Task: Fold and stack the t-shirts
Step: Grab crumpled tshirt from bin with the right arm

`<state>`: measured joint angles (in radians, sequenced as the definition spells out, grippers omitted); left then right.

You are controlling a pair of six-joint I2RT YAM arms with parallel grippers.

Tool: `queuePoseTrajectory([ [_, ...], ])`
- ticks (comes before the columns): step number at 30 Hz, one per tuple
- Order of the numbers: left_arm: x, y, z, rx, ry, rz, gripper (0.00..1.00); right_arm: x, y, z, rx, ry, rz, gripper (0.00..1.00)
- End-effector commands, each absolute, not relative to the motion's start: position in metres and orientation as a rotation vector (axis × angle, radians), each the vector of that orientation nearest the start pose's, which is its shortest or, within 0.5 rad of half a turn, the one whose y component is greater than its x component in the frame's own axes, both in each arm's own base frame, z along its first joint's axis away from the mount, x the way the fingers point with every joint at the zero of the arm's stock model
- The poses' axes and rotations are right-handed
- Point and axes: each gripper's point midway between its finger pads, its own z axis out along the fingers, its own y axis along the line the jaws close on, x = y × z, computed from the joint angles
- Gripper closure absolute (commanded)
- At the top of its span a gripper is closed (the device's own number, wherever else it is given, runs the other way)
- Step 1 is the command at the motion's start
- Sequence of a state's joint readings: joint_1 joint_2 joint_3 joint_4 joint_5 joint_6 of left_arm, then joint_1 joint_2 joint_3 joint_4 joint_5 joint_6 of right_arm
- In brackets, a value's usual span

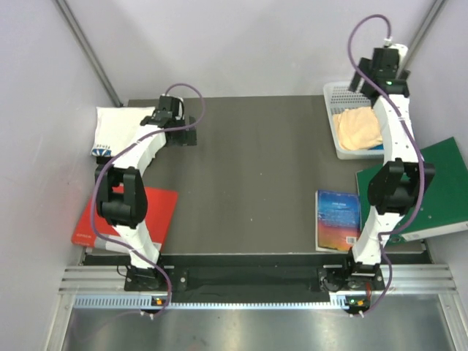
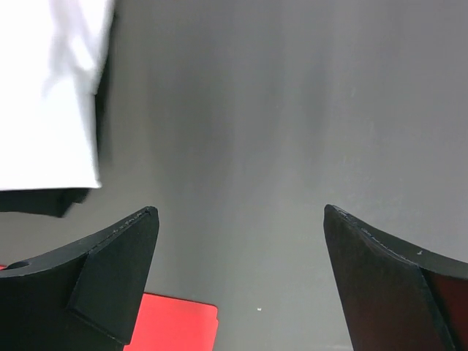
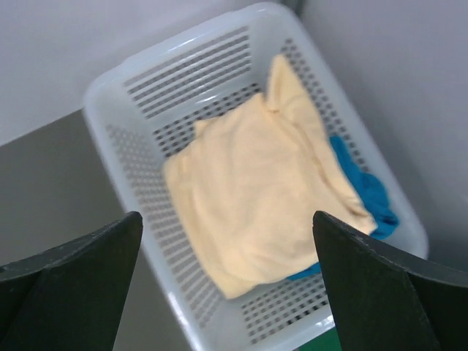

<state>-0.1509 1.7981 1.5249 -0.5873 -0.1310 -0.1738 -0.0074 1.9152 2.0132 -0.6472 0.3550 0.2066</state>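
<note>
directly below the wide-open right gripper (image 3: 227, 227), a soft pale peach-yellow cloth t-shirt (image 3: 248, 197) lies crumpled in a white perforated plastic basket (image 3: 124, 95); light and limp, it likely wants a pinch on a raised fold near its edge. off to the left of the released left gripper (image 2: 240, 216) lies the folded white t-shirt (image 2: 44, 88), cropped by the frame, while a blue cloth (image 3: 369, 194) beneath the yellow one is mostly hidden.

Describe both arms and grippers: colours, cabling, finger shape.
Both arms match: left arm and right arm have white links with black joint housings. A purple cable loops along each. The left gripper and right gripper have matte black, wedge-shaped fingers tapering to the tips.
</note>
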Motion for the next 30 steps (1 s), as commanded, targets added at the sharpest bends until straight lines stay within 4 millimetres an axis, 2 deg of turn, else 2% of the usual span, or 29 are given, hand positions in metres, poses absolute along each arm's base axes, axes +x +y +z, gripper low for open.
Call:
queuePoseTrajectory([
  [1,0.447,-0.07,0.123,0.016,2.531,-0.1,0.01,0.532,-0.121,0.294,0.57,1.996,-0.389,0.0],
  [2,0.446,-0.08,0.121,0.039,2.543,-0.172,0.01,0.535,-0.129,0.288,0.546,2.014,-0.443,0.0],
  [4,0.445,-0.086,0.109,0.044,2.581,-0.209,0.01,0.535,-0.141,0.279,0.548,2.032,-0.526,0.01],
  [6,0.446,-0.089,0.105,0.043,2.597,-0.226,0.01,0.54,-0.147,0.26,0.537,2.086,-0.557,0.01],
  [8,0.446,-0.09,0.103,0.051,2.605,-0.236,0.01,0.542,-0.152,0.237,0.544,2.139,-0.56,0.05],
  [10,0.446,-0.09,0.102,0.064,2.612,-0.234,0.01,0.54,-0.156,0.218,0.56,2.191,-0.54,0.14],
  [11,0.445,-0.089,0.101,0.065,2.617,-0.231,0.01,0.542,-0.157,0.202,0.573,2.22,-0.528,0.18],
  [14,0.442,-0.091,0.104,0.076,2.613,-0.247,0.01,0.538,-0.16,0.174,0.604,2.285,-0.502,0.2],
  [20,0.439,-0.093,0.105,0.087,2.615,-0.264,0.01,0.537,-0.16,0.133,0.605,2.375,-0.492,0.24],
  [21,0.44,-0.093,0.106,0.087,2.615,-0.264,0.01,0.537,-0.159,0.129,0.602,2.386,-0.487,0.28],
  [26,0.441,-0.093,0.104,0.088,2.627,-0.262,0.01,0.531,-0.153,0.091,0.595,2.488,-0.466,0.38],
  [27,0.441,-0.093,0.103,0.088,2.63,-0.26,0.01,0.529,-0.15,0.085,0.591,2.51,-0.452,0.52],
  [29,0.443,-0.092,0.103,0.087,2.631,-0.249,0.01,0.526,-0.147,0.073,0.584,2.542,-0.437,0.67],
  [30,0.443,-0.092,0.104,0.086,2.63,-0.247,0.01,0.527,-0.145,0.07,0.581,2.549,-0.417,0.81],
])
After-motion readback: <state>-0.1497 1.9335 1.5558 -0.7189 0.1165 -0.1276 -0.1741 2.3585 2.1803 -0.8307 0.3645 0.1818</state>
